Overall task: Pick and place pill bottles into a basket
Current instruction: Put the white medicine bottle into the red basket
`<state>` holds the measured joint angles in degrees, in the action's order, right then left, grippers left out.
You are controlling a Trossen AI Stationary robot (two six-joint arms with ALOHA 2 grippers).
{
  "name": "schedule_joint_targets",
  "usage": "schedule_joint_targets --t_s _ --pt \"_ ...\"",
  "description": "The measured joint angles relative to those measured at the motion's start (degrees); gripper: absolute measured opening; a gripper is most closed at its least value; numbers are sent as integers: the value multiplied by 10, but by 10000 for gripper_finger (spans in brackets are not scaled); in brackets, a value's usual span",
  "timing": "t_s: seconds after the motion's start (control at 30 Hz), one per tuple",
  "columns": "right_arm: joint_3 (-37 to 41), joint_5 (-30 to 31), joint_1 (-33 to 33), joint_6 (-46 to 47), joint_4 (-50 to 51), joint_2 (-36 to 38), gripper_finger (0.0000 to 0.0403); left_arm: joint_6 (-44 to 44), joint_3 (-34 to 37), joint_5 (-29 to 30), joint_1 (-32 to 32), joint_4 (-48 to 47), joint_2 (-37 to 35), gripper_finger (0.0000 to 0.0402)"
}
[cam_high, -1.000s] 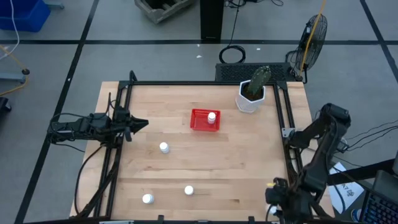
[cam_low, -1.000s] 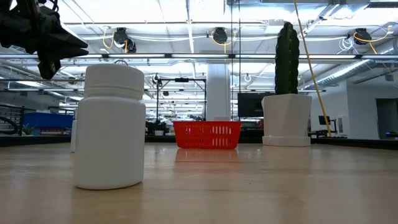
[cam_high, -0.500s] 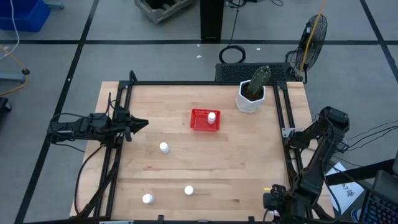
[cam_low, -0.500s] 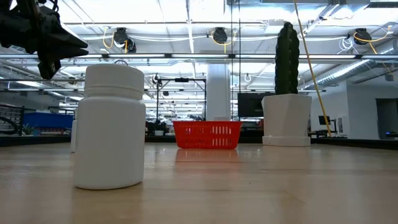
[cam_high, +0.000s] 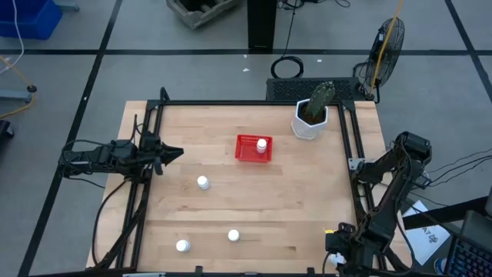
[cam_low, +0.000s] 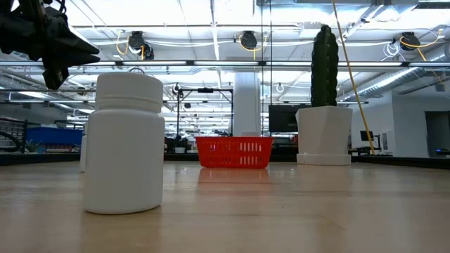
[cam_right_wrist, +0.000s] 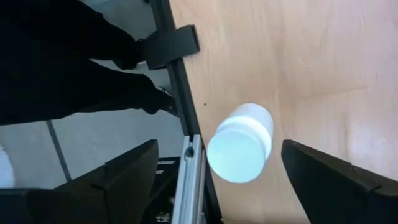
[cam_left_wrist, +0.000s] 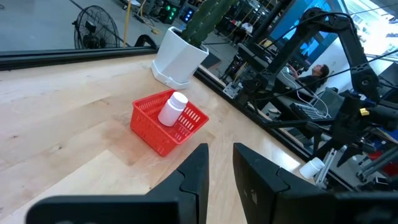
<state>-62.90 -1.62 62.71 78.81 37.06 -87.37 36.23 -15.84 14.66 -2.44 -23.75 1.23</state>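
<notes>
The red basket [cam_high: 250,149] stands mid-table with one white pill bottle [cam_high: 262,145] standing in it, which also shows in the left wrist view [cam_left_wrist: 172,109]. Three more bottles stand on the wood: one [cam_high: 202,182] left of centre and two [cam_high: 233,235] [cam_high: 182,246] near the front edge. Another bottle [cam_right_wrist: 241,143] stands upright at the near right corner, between the wide-open fingers of my right gripper [cam_right_wrist: 221,149], which hangs above it without touching. My left gripper [cam_high: 173,152] hovers part open and empty at the table's left side.
A white planter [cam_high: 309,121] with a cactus stands at the far right, behind the basket. A black frame rail [cam_right_wrist: 186,118] runs along the table's right edge beside the corner bottle. In the low view, one bottle [cam_low: 126,144] stands close to the camera.
My right gripper has shifted a little toward the table's left at the near right corner. The bottles and the basket have stayed in place.
</notes>
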Motion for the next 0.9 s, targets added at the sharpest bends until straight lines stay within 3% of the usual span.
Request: schedule_joint_targets --t_s 0.63,0.9 --pt "2 -29 4 -14 -9 -49 331 0 0 0 0 0 0 77" --pt "2 2 2 -15 -8 -54 307 0 0 0 0 0 0 77"
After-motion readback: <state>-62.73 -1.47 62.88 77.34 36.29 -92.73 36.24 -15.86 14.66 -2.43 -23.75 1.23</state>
